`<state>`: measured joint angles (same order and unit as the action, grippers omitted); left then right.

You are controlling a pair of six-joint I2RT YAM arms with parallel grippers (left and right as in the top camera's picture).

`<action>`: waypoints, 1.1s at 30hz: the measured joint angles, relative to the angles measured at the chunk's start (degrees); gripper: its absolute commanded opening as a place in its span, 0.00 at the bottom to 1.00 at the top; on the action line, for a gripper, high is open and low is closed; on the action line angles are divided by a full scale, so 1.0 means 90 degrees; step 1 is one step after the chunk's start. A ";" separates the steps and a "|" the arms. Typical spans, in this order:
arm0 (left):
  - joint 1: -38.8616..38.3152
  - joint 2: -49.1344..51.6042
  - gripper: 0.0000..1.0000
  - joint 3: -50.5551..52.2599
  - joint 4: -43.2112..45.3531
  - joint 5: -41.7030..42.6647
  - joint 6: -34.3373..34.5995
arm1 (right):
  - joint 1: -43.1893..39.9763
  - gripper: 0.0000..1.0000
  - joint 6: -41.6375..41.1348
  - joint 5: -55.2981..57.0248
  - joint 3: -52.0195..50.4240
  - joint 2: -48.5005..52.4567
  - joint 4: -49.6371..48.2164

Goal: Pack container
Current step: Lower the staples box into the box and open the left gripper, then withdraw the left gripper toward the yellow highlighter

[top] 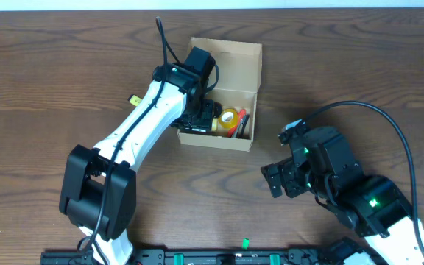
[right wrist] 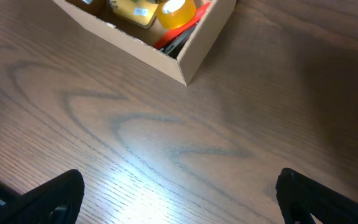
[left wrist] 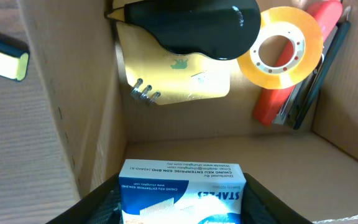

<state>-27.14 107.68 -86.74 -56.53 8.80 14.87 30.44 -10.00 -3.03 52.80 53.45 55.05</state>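
Wood grain covers the dark surface, and the container sits toward its far middle, its flap lid open and folded back on the far side. The left arm reaches in over the container's left half, with the left hand down inside. In the left wrist view a blue-and-white staples box lies between that hand's two black fingers, close against both. Whether they are pressing on it or merely flanking it I cannot tell. Beyond it on the cardboard floor lie a flat yellow item, a roll of clear tape and a red-orange item along the right wall, with a rounded black object over the yellow one. Outside the left wall, a yellow marker rests on the surface. The right hand hovers over bare wood to the container's right and nearer the robot, its fingers spread wide apart with nothing between them.
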 measured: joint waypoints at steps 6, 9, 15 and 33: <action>0.0000 0.0000 0.60 0.0000 0.0000 0.0000 0.0039 | 0.0000 0.99 0.0000 0.0000 0.0000 0.0000 -0.0002; 0.0000 0.0000 0.59 0.0000 -0.0002 0.0000 0.0036 | 0.0000 0.99 0.0002 0.0000 0.0000 0.0000 0.0000; 0.0000 0.0000 0.58 -0.0058 -0.0078 -0.0049 0.0005 | 0.0000 0.99 0.0002 0.0000 0.0000 0.0000 -0.0002; 0.1343 -0.0306 0.58 -0.1729 -0.1355 -0.1018 0.0253 | 0.0000 0.99 0.0000 0.0000 0.0000 0.0000 0.0000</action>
<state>-15.05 104.92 -102.30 -68.73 -0.36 17.15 30.44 -10.00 -3.03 52.80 53.45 55.05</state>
